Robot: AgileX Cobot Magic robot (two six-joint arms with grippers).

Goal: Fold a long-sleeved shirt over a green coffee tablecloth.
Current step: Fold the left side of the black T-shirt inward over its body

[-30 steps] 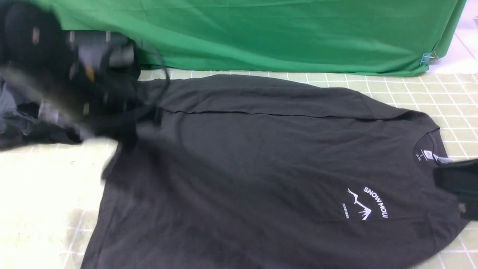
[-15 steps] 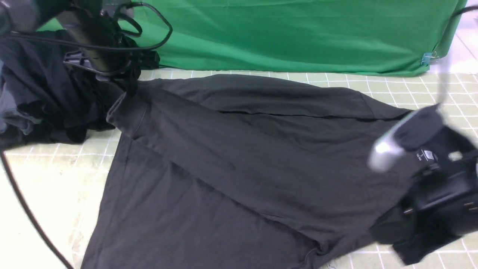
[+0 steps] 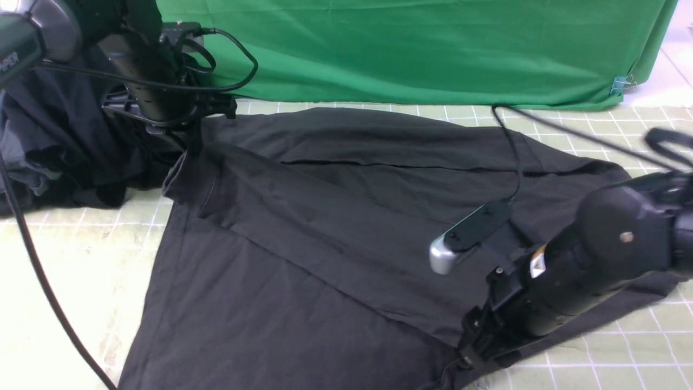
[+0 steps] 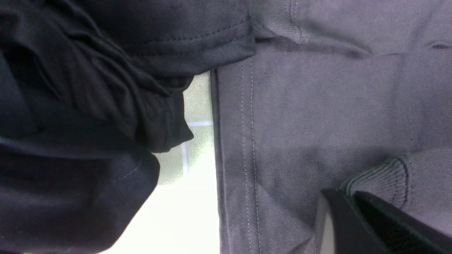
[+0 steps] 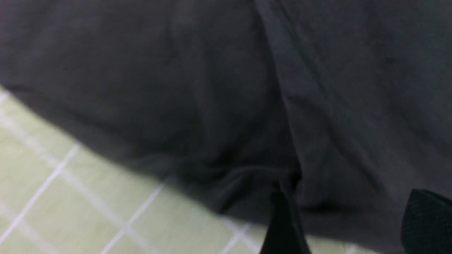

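Observation:
The long-sleeved shirt [image 3: 346, 216], charcoal grey, lies spread on the green coffee tablecloth [image 3: 70, 260]. One sleeve runs diagonally across its body from far left to near right. At the far left my left gripper [image 3: 190, 142] is shut on the ribbed cuff [image 4: 381, 173], which comes out between the closed tips of the left gripper [image 4: 349, 197]. My right gripper [image 3: 466, 355] is low at the shirt's near right edge. In the right wrist view the right gripper [image 5: 349, 218] is open over the shirt [image 5: 212, 88], beside the gridded tablecloth [image 5: 53, 197]. Logo and neck are hidden.
A heap of black and grey-blue garments [image 3: 54, 146] lies at the far left, next to the shirt's hem. A plain bright green drape [image 3: 406, 49] closes off the back. A black cable [image 3: 32, 281] hangs at the near left, and another cable [image 3: 511, 151] crosses above the shirt's right side.
My right arm swung in from the right to the shirt's near edge and its jaws opened. The sleeve now lies across the chest and covers the logo. The left arm came down slightly with the cuff.

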